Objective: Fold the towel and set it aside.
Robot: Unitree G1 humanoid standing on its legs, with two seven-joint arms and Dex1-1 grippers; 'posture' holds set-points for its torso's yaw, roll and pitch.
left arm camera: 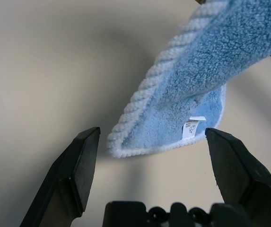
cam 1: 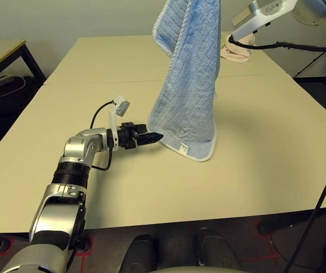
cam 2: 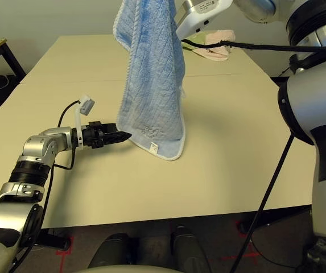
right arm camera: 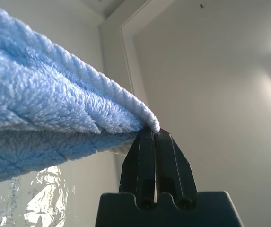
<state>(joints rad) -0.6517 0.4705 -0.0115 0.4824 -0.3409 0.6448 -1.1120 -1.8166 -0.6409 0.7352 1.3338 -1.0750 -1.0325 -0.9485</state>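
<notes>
The light blue towel (cam 1: pixel 188 79) hangs high over the middle of the table, its lower corners just above the tabletop. My right gripper (right arm camera: pixel 154 135) is shut on the towel's top edge (right arm camera: pixel 69 113), above the head views' upper border. My left gripper (cam 1: pixel 154 137) is held low over the table just left of the towel's lower left corner, pointing at it. In the left wrist view that gripper (left arm camera: pixel 149 142) is open, and the white-edged towel corner (left arm camera: pixel 173 118) with a small white label hangs between its fingers (left arm camera: pixel 81 163), apart from them.
A pink cloth (cam 1: pixel 235 51) lies at the far right of the beige table (cam 1: pixel 254 170). A black cable (cam 1: pixel 299 46) runs from my raised right arm. A beige-topped desk (cam 1: pixel 3 54) stands beyond the table's left side.
</notes>
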